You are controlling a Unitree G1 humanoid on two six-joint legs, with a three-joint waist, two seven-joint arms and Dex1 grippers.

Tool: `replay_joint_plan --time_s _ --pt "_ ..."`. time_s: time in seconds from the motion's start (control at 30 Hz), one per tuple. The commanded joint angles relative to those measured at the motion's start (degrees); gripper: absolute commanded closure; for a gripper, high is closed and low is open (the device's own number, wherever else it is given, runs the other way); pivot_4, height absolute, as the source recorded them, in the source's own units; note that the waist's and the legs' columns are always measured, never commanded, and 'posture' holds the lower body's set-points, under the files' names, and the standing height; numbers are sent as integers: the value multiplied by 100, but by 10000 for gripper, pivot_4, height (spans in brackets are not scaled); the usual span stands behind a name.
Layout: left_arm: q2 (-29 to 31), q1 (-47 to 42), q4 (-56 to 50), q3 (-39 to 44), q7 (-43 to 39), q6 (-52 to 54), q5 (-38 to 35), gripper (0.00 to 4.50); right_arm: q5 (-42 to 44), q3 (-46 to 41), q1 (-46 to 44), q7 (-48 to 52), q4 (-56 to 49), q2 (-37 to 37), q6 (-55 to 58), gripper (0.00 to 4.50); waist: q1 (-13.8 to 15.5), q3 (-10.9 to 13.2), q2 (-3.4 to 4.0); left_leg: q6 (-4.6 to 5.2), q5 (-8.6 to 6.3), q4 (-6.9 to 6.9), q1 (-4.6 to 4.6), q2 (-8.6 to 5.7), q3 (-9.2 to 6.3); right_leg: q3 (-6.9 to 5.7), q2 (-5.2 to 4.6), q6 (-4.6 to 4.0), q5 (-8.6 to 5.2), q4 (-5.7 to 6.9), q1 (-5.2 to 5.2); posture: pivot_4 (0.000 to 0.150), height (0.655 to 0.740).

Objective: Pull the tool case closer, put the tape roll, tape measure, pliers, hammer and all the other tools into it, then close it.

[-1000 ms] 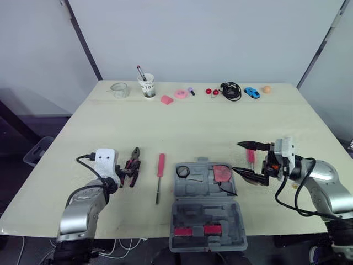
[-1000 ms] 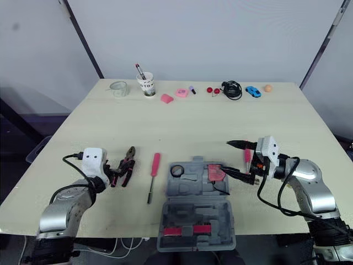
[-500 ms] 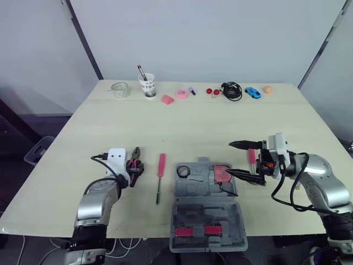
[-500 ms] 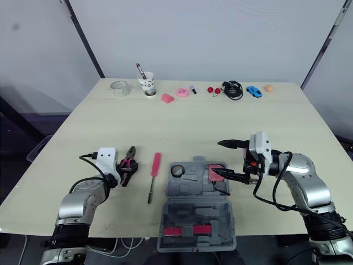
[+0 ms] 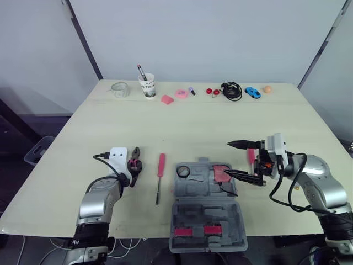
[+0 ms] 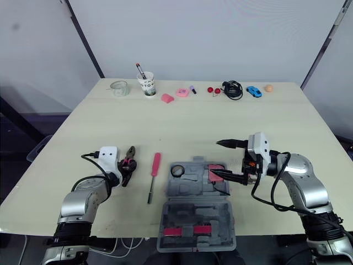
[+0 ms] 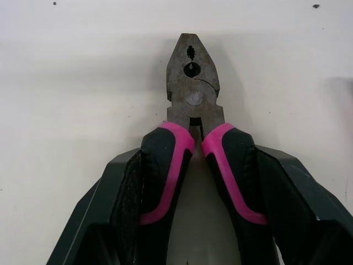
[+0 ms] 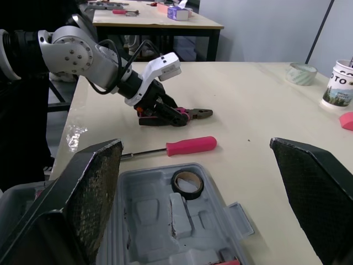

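Note:
The grey tool case [image 5: 207, 207] lies open at the table's near edge, with a black tape roll [image 5: 183, 171] and a red tape measure [image 5: 222, 172] in its far half. Pink-handled pliers [image 7: 190, 94] lie on the table left of it. My left gripper [image 5: 131, 170] is closing on their handles, one finger [image 7: 121, 204] on each side. A red screwdriver [image 5: 160, 168] lies between the pliers and the case. My right gripper [image 5: 230, 160] hangs wide open over the case's right end, above the tape measure. A red handle [image 5: 251, 157] shows behind it.
Along the table's far edge stand a clear tape roll [image 5: 119, 89], a paper cup [image 5: 146, 86] with pens, pink bits [image 5: 181, 94], a black cable [image 5: 230, 90], a blue toy car [image 5: 252, 92] and an orange ball [image 5: 267, 89]. Bare tabletop lies between them and the case.
My left arm has moved right and down, bringing its gripper further along the pliers' handles. The right gripper has shifted left over the case's right end, still open.

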Motion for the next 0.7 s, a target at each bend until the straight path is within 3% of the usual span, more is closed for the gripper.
replay_joint_plan --time_s 0.03,0.33,0.7 --pt "17 -22 -33 46 -18 -57 29 19598 22 -26 -73 8 -136 16 -87 0 0 0 0 0 0 0 0 0 0 0 0 0 0 0 0 1500 7400" --pt "546 69 -674 187 -719 183 -299 19598 -80 -4 -75 29 -71 47 -133 0 -12 1 -2 0 0 0 -4 1 -1 -3 0 -1 0 1 -3 1500 7400" --pt "2207 -397 -1254 -858 -2881 185 -430 19598 -479 324 -293 -490 -176 -37 574 0 15 4 -3 -3 1 2 -15 -1 -6 -12 -3 -3 -2 0 -9 1500 7400"
